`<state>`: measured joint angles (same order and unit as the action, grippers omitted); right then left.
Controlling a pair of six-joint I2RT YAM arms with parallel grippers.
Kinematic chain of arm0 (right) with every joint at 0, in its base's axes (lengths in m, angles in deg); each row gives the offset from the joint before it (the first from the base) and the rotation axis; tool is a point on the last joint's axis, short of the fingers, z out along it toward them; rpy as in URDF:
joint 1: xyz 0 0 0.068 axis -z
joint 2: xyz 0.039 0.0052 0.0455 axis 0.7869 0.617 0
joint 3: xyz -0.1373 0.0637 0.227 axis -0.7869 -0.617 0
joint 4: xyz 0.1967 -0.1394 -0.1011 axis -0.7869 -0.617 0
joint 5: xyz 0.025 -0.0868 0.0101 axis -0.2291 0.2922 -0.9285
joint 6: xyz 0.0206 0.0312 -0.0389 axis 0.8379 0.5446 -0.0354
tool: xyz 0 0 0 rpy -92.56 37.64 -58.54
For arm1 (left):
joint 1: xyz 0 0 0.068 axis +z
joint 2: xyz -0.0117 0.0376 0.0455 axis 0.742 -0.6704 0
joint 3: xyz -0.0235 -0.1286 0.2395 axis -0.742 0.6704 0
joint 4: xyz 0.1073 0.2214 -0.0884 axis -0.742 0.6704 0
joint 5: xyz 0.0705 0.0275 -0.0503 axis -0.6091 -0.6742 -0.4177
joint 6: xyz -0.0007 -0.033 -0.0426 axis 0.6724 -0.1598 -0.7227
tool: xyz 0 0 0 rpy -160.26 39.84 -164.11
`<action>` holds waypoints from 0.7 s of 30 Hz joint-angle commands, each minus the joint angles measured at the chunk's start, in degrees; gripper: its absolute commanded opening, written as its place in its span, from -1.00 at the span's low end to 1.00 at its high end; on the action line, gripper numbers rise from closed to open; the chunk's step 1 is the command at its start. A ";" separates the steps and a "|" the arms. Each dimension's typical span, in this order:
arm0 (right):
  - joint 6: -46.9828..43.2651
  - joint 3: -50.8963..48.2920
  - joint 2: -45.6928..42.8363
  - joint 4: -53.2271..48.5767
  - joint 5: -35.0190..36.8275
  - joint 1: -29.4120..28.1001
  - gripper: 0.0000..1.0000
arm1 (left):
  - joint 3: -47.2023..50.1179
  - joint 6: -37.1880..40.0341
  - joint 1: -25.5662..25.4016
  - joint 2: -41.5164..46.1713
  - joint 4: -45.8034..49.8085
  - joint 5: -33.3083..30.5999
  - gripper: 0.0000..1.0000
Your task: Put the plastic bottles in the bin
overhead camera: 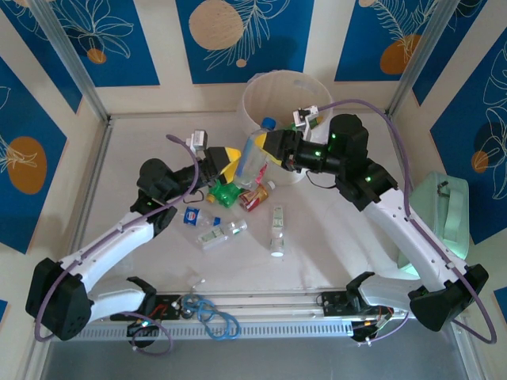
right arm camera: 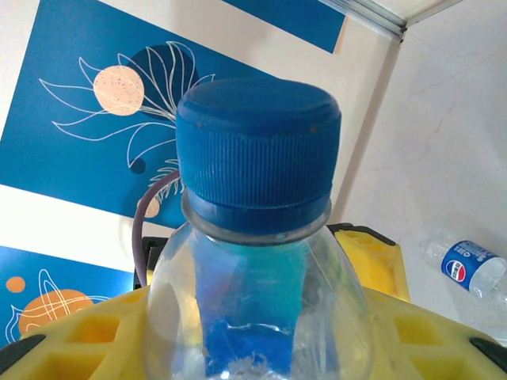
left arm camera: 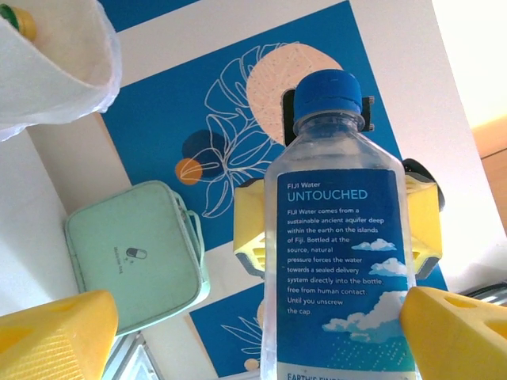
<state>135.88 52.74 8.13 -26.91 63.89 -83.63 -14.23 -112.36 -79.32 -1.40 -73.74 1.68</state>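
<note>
A clear plastic bottle [overhead camera: 252, 158] with a blue cap and blue label [left arm camera: 341, 237] hangs upright above the table, just left of the bin [overhead camera: 277, 91]. My right gripper [overhead camera: 275, 147] is shut on its body; the right wrist view has yellow fingers [right arm camera: 71, 332] on both sides below the cap [right arm camera: 257, 150]. My left gripper [overhead camera: 231, 165] stands open just short of the same bottle, its fingers [left arm camera: 55, 336] wide apart, the right one close to the label. More bottles lie on the table: a green one [overhead camera: 224, 192], an amber one [overhead camera: 255, 198], and clear ones [overhead camera: 198, 215] [overhead camera: 276, 229].
The mint-green case [overhead camera: 447, 214] sits at the table's right edge, beside the right arm. The bin's pale wall [left arm camera: 55, 71] fills the upper left of the left wrist view. Blue cable loops [overhead camera: 214, 317] lie at the near edge between the arm bases.
</note>
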 commanded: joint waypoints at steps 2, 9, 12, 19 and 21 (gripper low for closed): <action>0.57 -0.36 1.20 2.79 0.08 -0.01 -0.15 | -1.08 -0.01 -2.59 0.04 -5.90 4.44 0.96; 0.89 -1.33 0.95 3.23 0.08 0.27 -0.15 | -0.65 0.69 -2.68 0.04 -5.61 4.43 1.00; 0.51 -1.41 1.05 3.23 0.16 0.41 -0.15 | -0.30 0.27 -2.68 -0.14 -6.77 4.52 1.00; -0.43 -1.69 0.73 2.07 0.69 1.03 -0.15 | 0.65 -0.74 -2.48 0.11 -8.54 3.12 1.00; -1.47 -1.17 0.63 0.68 1.34 0.96 -0.15 | 0.84 -1.91 -2.48 -0.21 -10.30 3.21 1.00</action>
<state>135.97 52.24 8.09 -24.66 62.21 -82.93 -13.44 -113.72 -79.65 -1.75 -77.39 1.22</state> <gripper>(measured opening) 0.486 0.999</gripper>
